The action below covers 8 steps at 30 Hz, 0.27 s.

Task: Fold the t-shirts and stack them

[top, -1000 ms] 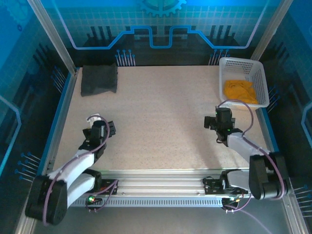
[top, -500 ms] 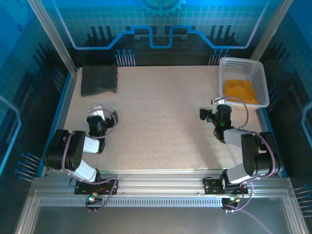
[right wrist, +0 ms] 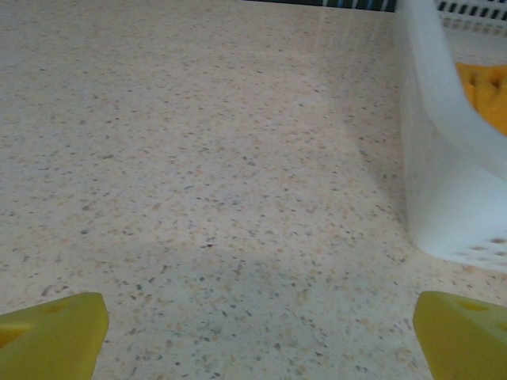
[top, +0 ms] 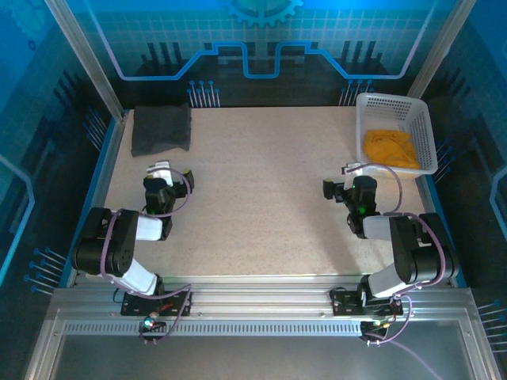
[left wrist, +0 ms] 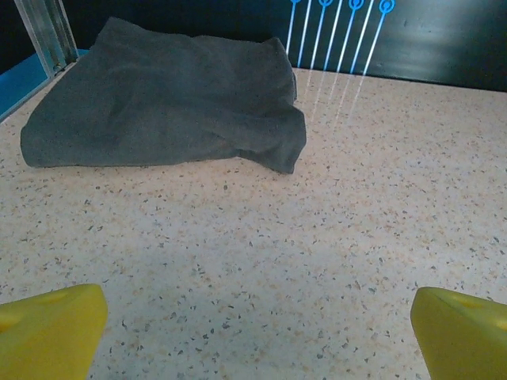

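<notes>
Left gripper (top: 170,172) and right gripper (top: 342,180) both stand wide open, holding nothing, low over the table (top: 261,206). We judge the task roughly half done: the dark grey t-shirt (top: 162,129) lies folded at the far left corner, while in the white basket (top: 392,98) at far right the orange t-shirt (top: 390,148) sits crumpled, not yet folded or stacked.

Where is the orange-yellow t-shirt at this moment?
In the top view the orange-yellow t-shirt lies crumpled inside the white basket, at the far right corner of the table.
</notes>
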Motion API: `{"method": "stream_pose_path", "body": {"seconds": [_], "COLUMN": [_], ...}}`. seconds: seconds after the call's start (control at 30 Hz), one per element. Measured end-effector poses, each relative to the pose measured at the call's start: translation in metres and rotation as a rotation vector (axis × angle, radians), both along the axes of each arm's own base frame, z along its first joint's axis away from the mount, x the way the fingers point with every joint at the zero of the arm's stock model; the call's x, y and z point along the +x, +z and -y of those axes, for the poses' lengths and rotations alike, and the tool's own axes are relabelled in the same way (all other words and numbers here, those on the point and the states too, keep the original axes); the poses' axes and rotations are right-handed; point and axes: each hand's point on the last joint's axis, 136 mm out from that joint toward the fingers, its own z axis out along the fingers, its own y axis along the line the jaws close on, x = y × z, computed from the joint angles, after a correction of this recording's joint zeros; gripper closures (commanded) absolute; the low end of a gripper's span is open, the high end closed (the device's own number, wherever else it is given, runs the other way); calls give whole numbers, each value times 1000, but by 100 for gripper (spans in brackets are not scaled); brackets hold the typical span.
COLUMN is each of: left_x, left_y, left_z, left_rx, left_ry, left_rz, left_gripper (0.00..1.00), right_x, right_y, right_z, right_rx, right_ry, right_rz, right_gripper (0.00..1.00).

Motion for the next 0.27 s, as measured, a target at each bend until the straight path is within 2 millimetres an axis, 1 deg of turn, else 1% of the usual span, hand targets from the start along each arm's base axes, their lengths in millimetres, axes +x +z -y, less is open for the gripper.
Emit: {"method": "stream_pose_path", "body": {"seconds": [0.1,0.27], "left_x": [0,-1], "left_y": [-1,-2], "left_z": [0,2], "left_rx": [0,3], "left_ry": [0,-5], "left_rz": [-6,-9], "left_gripper": [1,1], "right_x": [3,4], "right_y": [4,5], "right_z": [-5,-9], "right_rx": [7,10], "right_ry": [30,54], "right_rz": [10,11], "right_gripper": [0,0]}}
